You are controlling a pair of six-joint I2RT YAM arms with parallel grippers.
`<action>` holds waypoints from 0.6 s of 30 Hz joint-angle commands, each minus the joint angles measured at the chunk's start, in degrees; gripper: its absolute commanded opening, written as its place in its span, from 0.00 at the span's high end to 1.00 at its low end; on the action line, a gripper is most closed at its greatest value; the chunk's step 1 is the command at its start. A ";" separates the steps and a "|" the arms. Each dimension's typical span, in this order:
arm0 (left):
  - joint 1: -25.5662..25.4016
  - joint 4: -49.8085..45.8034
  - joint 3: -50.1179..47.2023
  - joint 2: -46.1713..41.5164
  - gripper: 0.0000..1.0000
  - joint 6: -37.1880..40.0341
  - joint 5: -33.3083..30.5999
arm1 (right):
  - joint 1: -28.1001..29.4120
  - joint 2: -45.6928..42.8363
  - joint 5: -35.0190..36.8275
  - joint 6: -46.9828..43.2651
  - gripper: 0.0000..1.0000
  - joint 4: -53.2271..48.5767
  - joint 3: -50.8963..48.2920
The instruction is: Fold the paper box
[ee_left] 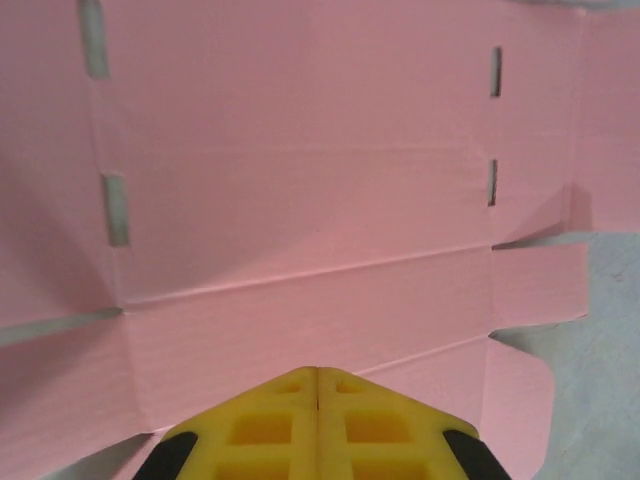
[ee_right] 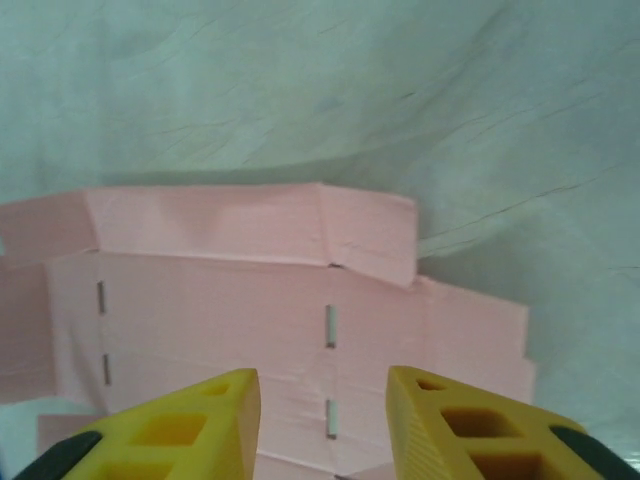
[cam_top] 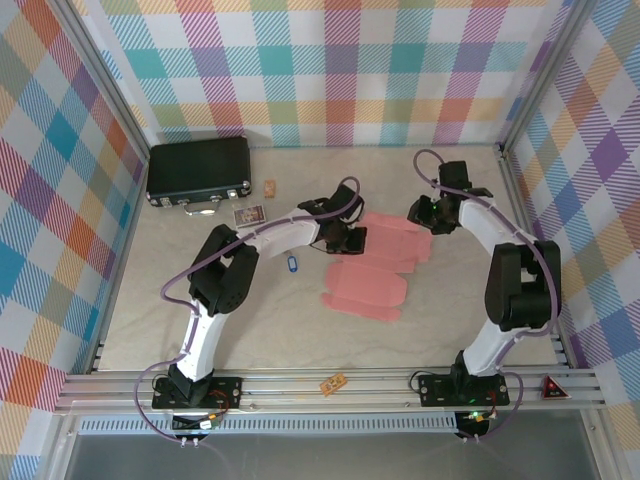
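Tools over a flat pink sheet, folding hardly begun

Left tool [ee_left: 318, 385] has its two yellow fingers pressed together with nothing between them; it sits low over the paper box [ee_left: 300, 180], near one edge of the sheet; I cannot tell if it touches the paper. Right tool [ee_right: 322, 385] has its fingers a little way apart and holds nothing; it hangs just above the other side of the same sheet.

The paper box lies near the middle of the desk [cam_top: 260, 330], spread out flat, between the two tools; its fold lines and little slots show; no walls stand up. From the right wrist, one long flap [ee_right: 250, 225] at the far edge tips up a bit. So I think the job is only at its start; almost all the folds are left to do, and the tabs have yet to go into the slots.

Counting: two tools; one pink sheet, as far as I can tell, the one under the tools; one black case [cam_top: 198, 172] at the far left of the desk, well apart; three small bits on the desk, a little card [cam_top: 249, 214], a brown bit [cam_top: 269, 188] and a blue tag [cam_top: 292, 265].
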 commanded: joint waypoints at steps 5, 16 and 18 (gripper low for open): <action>0.27 1.84 -3.21 2.04 1.00 -4.93 -2.98 | -1.09 5.79 0.54 -3.50 0.59 -2.95 5.50; 0.23 3.96 -8.24 2.15 1.00 -8.83 -3.46 | -1.09 12.75 4.35 -3.23 0.57 -7.28 12.81; 0.11 4.18 -8.69 2.20 1.00 -9.11 -3.37 | -1.08 13.84 3.78 -3.66 0.57 -7.78 13.86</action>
